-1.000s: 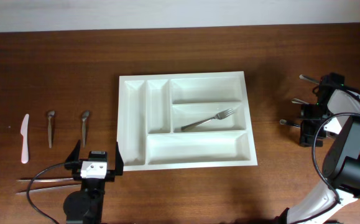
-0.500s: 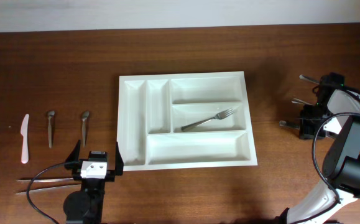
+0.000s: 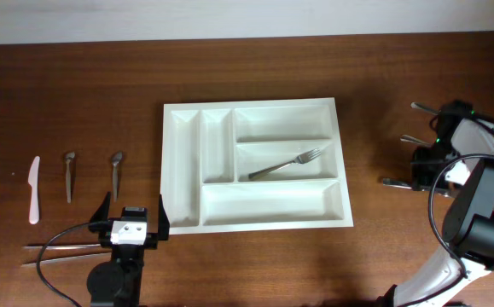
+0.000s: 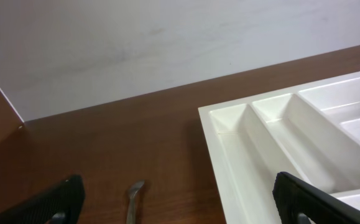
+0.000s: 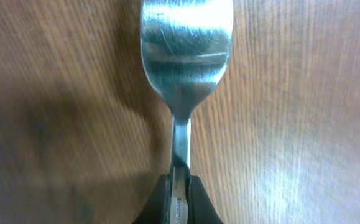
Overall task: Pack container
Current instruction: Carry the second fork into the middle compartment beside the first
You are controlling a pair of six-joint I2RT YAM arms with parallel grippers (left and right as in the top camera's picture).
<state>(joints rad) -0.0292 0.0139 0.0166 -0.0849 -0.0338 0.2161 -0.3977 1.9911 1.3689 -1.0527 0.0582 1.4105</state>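
The white container (image 3: 272,203) lies mid-table, and one fork (image 3: 287,164) rests in its middle wide compartment. At the far right my right gripper (image 3: 417,177) is shut on the handle of a metal utensil (image 3: 393,182) held just above the wood. In the right wrist view the gripper (image 5: 178,190) pinches the thin neck of the utensil (image 5: 186,50), whose wide end runs off the top edge. My left gripper (image 3: 134,211) stands open near the container's front left corner, holding nothing. In its own view the gripper (image 4: 180,205) straddles a spoon tip (image 4: 134,194) and the container's edge (image 4: 212,134).
Left of the container lie a white plastic knife (image 3: 34,189) and two spoons (image 3: 68,176) (image 3: 116,173). Long thin metal pieces (image 3: 59,251) lie beside the left arm. Two more metal utensils (image 3: 421,108) (image 3: 410,138) lie near the right arm.
My right gripper has shut on the utensil's handle, and the utensil has shifted slightly toward the table's front. The left arm has not moved.
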